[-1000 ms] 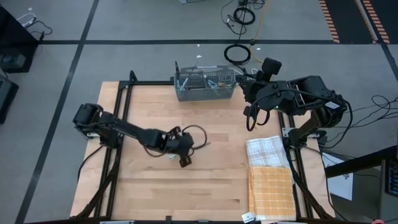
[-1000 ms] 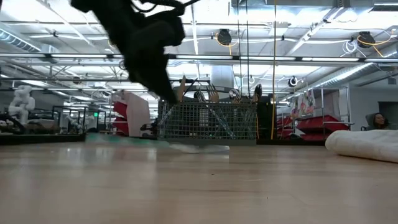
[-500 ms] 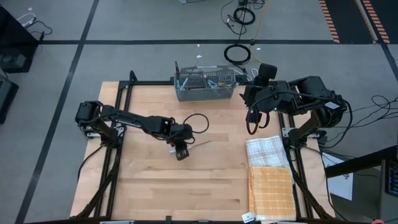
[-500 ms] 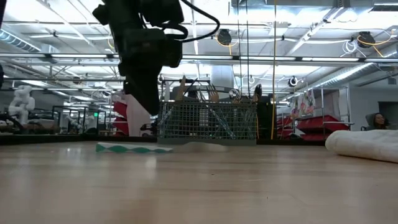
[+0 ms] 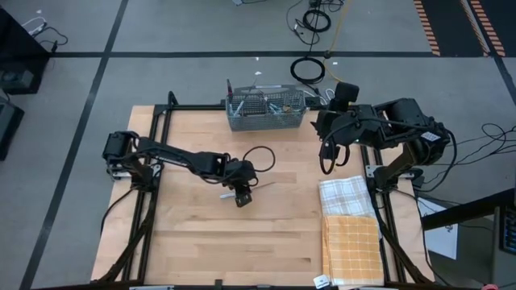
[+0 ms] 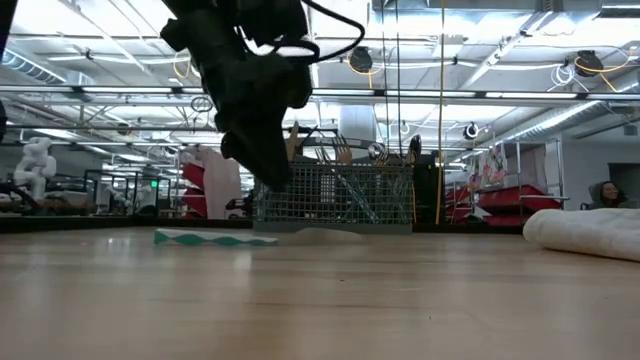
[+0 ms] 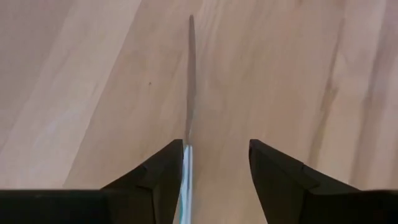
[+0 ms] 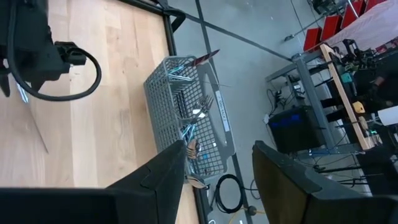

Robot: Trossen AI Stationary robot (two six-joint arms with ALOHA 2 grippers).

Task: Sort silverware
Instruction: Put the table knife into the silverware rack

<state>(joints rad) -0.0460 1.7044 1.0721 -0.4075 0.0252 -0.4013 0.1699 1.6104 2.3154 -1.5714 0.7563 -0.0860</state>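
Observation:
A knife with a silver blade [image 7: 190,81] and a teal handle [image 6: 215,238] lies flat on the wooden table [image 5: 193,242], near its middle. My left gripper [image 7: 216,149] hangs open just above the knife's handle end [image 5: 242,196], one finger on either side of it and clear of it. The grey wire-mesh caddy [image 5: 266,109] stands at the table's far edge with more silverware [image 8: 198,113] upright in it. My right gripper [image 5: 320,122] waits open and holding nothing, raised to the right of the caddy.
A white checked cloth [image 5: 347,197] and an orange checked cloth [image 5: 352,250] lie along the table's right edge. The left arm's cable loop [image 5: 260,159] hangs over the middle. Bare wood lies to the near left.
My left gripper has opened and let go of the knife, which now lies flat on the table. The gripper has turned about and shifted a little toward the table's right edge. My right gripper has dipped and turned a little.

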